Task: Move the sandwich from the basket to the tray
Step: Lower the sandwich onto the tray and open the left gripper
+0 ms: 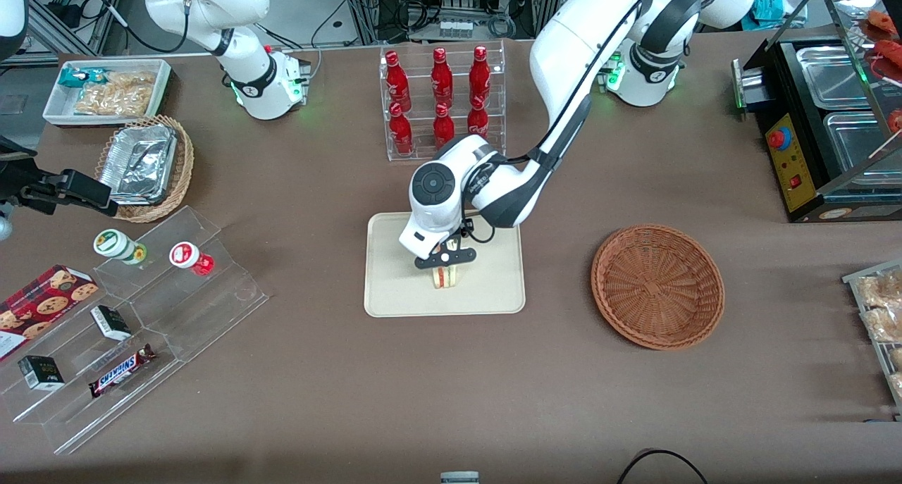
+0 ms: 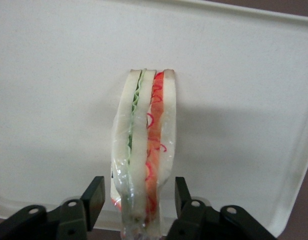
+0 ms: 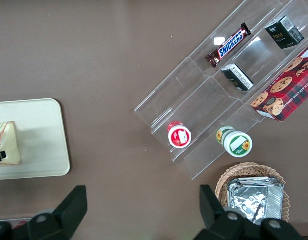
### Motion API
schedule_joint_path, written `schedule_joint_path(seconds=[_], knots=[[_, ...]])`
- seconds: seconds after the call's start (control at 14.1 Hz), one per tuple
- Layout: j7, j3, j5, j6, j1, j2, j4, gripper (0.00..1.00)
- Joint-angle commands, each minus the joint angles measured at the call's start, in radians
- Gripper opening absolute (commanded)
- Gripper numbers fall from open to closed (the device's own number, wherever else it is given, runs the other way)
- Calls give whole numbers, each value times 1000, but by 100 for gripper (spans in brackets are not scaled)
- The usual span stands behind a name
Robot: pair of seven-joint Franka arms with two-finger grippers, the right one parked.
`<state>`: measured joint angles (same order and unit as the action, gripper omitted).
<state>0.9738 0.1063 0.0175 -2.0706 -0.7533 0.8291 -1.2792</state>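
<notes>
- On the tray [image 1: 493, 297], the sandwich [image 1: 444, 276] is stood on edge.
- The gripper [image 1: 445, 258] is spread apart, each finger [image 2: 95, 195] clear of the bread.
- The basket [image 1: 657, 284] is seen toward the working arm's end.

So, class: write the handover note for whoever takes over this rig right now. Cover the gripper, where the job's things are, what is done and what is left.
Gripper: over the tray, open, one finger on each side of the sandwich, with gaps showing.
Sandwich: standing on its edge on the tray, near the middle.
Basket: empty, beside the tray toward the working arm's end of the table.
Done: sandwich moved from basket to tray, apparently released.
Left: lift the gripper straight up and retract; watch that the sandwich does not tip.
</notes>
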Motion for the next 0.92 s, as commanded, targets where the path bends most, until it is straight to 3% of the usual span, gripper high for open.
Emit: schedule_joint_path(seconds=[0.0,0.42,0.71,0.85], knots=[[17,-10,-8,36,-1,-63,-2,100],[5,-76,-11,325,21,-240,-40,100],[-23,-74,-11,328,146,-393,-216,100],[-146,-74,-2,331,210,-476,-308,100]])
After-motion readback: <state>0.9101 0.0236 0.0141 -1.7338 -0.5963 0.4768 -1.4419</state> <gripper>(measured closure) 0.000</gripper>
